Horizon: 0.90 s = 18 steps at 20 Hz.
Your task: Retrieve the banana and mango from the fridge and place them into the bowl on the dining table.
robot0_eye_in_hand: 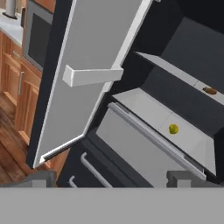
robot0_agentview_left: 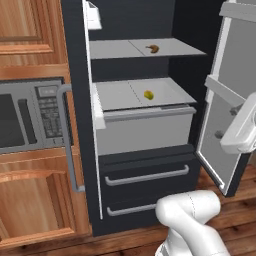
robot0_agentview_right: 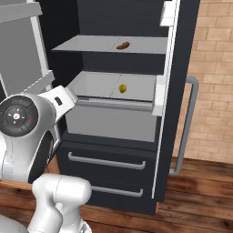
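The fridge (robot0_agentview_left: 145,125) stands open in front of me, so that much is done. My fingers (robot0_eye_in_hand: 180,178) are spread wide with nothing between them, well short of the shelves. The banana (robot0_agentview_left: 152,48) lies on the upper shelf (robot0_agentview_left: 120,49), near the middle. The mango (robot0_agentview_left: 148,94) sits on the lower shelf (robot0_agentview_left: 117,95), near the middle. Neither fruit is touched yet. By my reckoning everything is left: reach in, take one, carry it to the bowl, then return for the other.
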{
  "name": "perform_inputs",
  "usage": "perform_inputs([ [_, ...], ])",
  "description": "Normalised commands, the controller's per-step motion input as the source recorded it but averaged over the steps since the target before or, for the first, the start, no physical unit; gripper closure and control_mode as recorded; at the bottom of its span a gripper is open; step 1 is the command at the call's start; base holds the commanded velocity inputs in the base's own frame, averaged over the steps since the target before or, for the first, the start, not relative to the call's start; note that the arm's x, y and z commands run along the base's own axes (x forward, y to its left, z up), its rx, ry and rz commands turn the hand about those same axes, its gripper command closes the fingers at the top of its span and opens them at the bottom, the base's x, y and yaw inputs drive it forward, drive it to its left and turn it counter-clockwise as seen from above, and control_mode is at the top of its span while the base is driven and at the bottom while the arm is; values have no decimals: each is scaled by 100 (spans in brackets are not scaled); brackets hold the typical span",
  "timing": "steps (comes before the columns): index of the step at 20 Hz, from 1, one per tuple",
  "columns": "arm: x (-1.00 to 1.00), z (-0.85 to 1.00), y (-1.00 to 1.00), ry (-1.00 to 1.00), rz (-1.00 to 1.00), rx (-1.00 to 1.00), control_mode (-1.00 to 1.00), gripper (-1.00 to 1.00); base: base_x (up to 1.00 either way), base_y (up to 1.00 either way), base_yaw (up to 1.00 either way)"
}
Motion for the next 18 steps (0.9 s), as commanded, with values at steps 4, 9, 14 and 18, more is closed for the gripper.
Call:
perform_inputs([
  [4, 0, 0, 0, 0, 0, 0, 100, -100, 66, 0, 0],
  [9, 0, 0, 0, 0, 0, 0, 100, -100, 98, 0, -1],
  [14, 0, 0, 0, 0, 0, 0, 100, -100, 100, 0, -3],
  [18, 0, 0, 0, 0, 0, 0, 100, -100, 100, 0, -4],
])
